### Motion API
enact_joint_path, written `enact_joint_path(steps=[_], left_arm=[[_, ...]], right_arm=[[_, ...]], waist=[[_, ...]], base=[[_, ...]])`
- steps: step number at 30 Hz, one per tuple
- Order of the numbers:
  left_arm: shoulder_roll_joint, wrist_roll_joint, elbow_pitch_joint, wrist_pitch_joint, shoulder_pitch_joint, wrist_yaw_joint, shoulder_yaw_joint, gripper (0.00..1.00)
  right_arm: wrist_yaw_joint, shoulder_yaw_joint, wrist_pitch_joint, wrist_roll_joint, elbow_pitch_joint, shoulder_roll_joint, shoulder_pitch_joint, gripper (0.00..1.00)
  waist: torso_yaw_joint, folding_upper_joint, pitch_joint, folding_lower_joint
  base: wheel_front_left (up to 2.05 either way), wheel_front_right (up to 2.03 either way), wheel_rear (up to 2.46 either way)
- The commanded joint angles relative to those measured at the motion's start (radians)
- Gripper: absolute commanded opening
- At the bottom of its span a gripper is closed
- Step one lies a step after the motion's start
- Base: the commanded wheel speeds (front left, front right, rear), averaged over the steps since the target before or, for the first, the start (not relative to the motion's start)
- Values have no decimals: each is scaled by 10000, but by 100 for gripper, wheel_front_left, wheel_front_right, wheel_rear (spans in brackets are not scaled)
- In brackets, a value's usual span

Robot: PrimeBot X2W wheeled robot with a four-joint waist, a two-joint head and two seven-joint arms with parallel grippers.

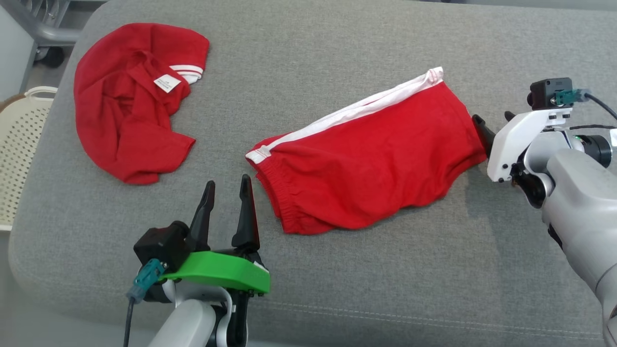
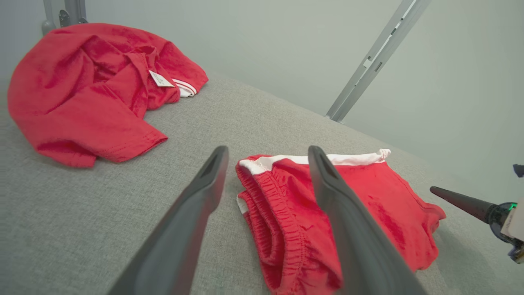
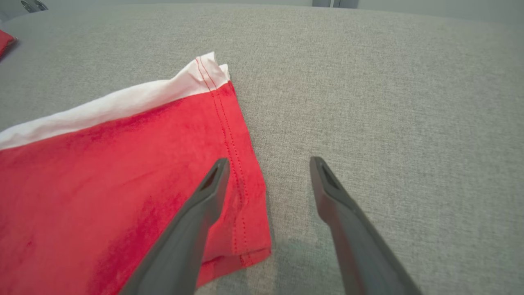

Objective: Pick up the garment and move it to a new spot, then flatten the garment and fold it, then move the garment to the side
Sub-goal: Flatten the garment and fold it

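Red shorts [image 1: 366, 164] with a white side stripe lie folded flat on the grey cushioned surface [image 1: 337, 43], waistband toward the left. My left gripper [image 1: 228, 183] stands open just left of the elastic waistband [image 2: 282, 205], holding nothing. On the right, my right gripper [image 1: 492, 117] is open at the leg hem [image 3: 241, 196]: one finger hangs over the red cloth [image 3: 102, 172] and the other over bare surface. A finger of the right gripper [image 2: 458, 200] also appears in the left wrist view. A second red garment [image 1: 130, 101], crumpled with a white label, lies at the far left.
A cream perforated basket [image 1: 21, 144] stands off the surface's left edge. Behind it is a grey metal frame with a wheel [image 1: 48, 53]. A slanted metal rail [image 2: 368, 61] runs along the pale wall beyond the surface. Bare grey surface spreads to the front and right of the shorts.
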Motion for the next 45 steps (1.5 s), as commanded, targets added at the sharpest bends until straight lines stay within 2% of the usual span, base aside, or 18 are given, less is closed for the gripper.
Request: enact_joint_path(steps=[1, 10, 17, 19, 22, 24, 34, 45], left_arm=[[-88, 161, -104, -36, 220, -62, 44, 100], [-336, 289, -134, -35, 313, -266, 137, 100], [-448, 331, -113, -35, 424, -395, 199, 100], [-462, 341, -100, -35, 469, -420, 219, 100], [-471, 345, -92, -35, 499, -427, 258, 100], [-472, 326, -87, -35, 499, -448, 259, 100], [-324, 337, -26, 36, 642, -495, 185, 100], [-157, 350, -395, 218, 731, -438, 64, 100]], right_arm=[[-14, -104, 420, 192, 298, -10, -245, 100], [-14, -284, 1451, 302, 1350, 26, -595, 100], [-9, -333, 2366, 156, 1644, 95, -261, 100], [-8, -360, 2471, 127, 1665, 108, -194, 49], [-8, -365, 2525, 36, 1687, 110, -106, 26], [-8, -383, 2456, -13, 1696, 138, -22, 0], [-18, -692, 1932, 372, 1450, 213, 423, 0], [-17, -890, 1494, 1024, 383, -736, 1148, 0]], waist=[[350, 0, 22, 0], [1254, 0, 212, 0], [1533, 0, 201, 0], [1533, 0, 175, 0], [1482, 0, 147, 0], [1423, 0, 130, 0], [768, 0, -209, 0], [-308, 0, -400, 0]], base=[[0, 0, 0], [0, 0, 0], [0, 0, 0], [0, 0, 0], [0, 0, 0], [0, 0, 0], [0, 0, 0], [0, 0, 0]])
